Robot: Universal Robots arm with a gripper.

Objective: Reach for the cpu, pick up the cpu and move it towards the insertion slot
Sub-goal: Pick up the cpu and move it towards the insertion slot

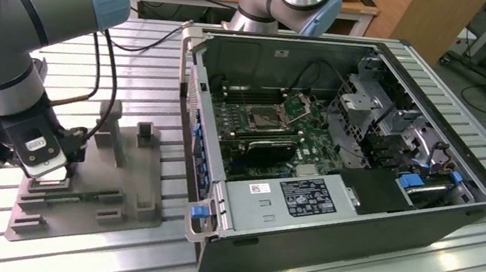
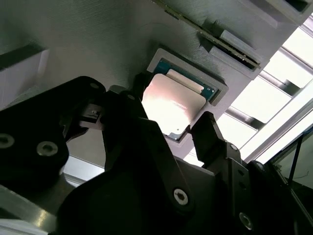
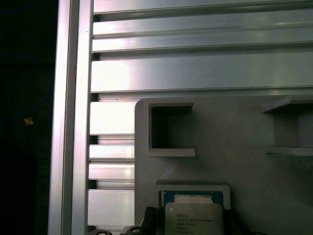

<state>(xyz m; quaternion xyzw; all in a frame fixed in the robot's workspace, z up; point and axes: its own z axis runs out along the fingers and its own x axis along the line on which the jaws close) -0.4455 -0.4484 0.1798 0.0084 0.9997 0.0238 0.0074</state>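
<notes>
Two black fingers of the tool stand at opposite edges of the cpu in the second wrist view. Neither of them meets the chip yet, so the tool is still open around the cpu and the chip sits directly between the fingertips. The cpu is in the square recess of the grey plastic tray, with its silvery metal plate turned up toward the tool, and a thin blue-green border shows along two of its sides. I cannot tell if its underside rests on the floor of the recess or is a little above it. The chip lies flat, and because it is square it has no longer side. Its edges run parallel to the walls of the recess, and in the first wrist view also parallel to the slats of the aluminium table. In the exterior view the tray is on the table at the exterior view's left, and the arm holds the tool low over it. The insertion slot is on the green motherboard inside the open computer case, well apart from the tray, and its hinged metal plate stands raised.
</notes>
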